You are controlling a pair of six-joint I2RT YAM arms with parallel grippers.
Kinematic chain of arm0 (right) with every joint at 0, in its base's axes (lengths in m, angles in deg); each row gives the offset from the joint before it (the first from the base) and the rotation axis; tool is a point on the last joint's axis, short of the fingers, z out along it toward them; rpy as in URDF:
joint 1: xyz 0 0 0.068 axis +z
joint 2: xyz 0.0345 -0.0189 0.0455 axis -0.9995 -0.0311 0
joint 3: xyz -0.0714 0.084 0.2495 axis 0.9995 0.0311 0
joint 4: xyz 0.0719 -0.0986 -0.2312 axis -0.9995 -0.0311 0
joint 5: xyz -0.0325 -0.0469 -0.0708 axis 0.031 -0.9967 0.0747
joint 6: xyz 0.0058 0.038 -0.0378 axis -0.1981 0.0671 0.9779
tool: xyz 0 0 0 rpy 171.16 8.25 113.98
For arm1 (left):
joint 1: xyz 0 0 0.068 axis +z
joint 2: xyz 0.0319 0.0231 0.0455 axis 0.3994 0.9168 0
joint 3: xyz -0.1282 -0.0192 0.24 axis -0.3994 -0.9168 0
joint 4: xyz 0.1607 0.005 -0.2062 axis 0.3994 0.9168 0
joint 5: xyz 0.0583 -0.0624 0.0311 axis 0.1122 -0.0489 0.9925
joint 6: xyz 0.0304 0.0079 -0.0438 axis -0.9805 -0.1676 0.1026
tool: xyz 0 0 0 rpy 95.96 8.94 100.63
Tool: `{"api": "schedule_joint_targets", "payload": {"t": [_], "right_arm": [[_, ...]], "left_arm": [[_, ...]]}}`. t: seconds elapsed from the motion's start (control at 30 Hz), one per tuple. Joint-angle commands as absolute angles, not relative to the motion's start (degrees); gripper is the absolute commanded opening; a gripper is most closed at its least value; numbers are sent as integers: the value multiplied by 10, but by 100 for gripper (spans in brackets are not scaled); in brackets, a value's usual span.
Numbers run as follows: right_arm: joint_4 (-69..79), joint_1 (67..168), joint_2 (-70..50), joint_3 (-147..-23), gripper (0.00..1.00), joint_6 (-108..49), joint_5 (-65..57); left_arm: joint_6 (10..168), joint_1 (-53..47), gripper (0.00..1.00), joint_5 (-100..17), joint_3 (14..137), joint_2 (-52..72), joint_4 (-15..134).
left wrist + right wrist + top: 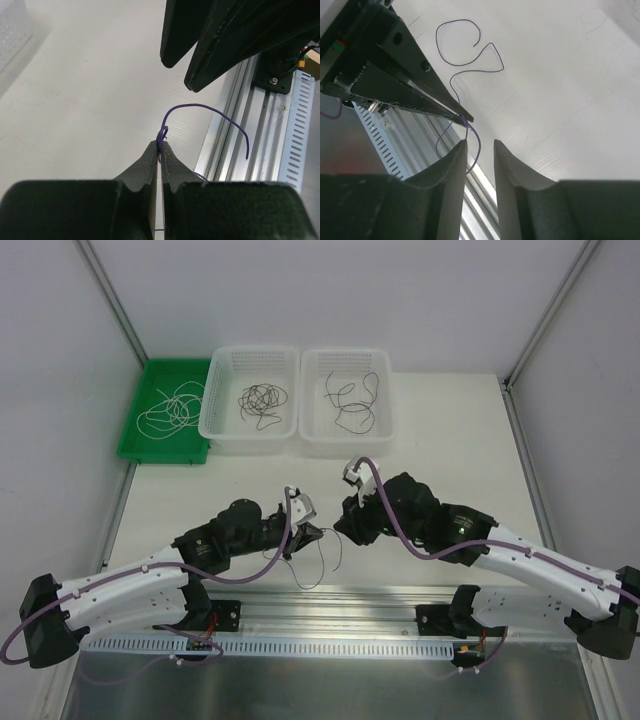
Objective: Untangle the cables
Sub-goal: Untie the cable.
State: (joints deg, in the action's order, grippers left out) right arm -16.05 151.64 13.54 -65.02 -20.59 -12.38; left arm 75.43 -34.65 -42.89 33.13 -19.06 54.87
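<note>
worktop [450, 440]: white; the action sits above it, a little behind the metal rail [350, 600].
bins: green tray [160, 457] with a whitish cable [170, 412], two white baskets [250, 443] with dark cables [262, 400]. All at the far edge, well apart from the arms.
left tool [160, 146]: clenched on the held cable [195, 104], pinching a small kink or knot right at the tips.
right tool [480, 145]: released, jaws parted, tips just beside the left tips. One strand runs into the gap by one finger, not gripped.
held cable: thin, dark purple. One free end arcs toward the rail, the rest curls in loose loops on the worktop.
step: probably right tool takes the strand next to the kink, then the two pull apart.
how: close right tool on one strand only, close to the left pinch. Pull slowly, sideways, well above the worktop. Left tool holds firm.
risk: wire is thin and may slip the pads; a hard tug could tighten the kink.
</note>
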Motion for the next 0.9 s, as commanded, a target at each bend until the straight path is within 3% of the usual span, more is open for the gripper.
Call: {"api": "schedule_joint_targets", "payload": {"t": [0.0,0.37,0.87], "right_arm": [[-150,1522,148,-664,30,-198,-142],[-87,1524,93,-644,21,-218,-79],[-67,1523,71,-635,21,-222,-60]], "left_arm": [[792,-353,0,-424,359,-183,559],[816,-353,0,-439,376,-176,564],[824,-353,0,-447,376,-201,566]]}}
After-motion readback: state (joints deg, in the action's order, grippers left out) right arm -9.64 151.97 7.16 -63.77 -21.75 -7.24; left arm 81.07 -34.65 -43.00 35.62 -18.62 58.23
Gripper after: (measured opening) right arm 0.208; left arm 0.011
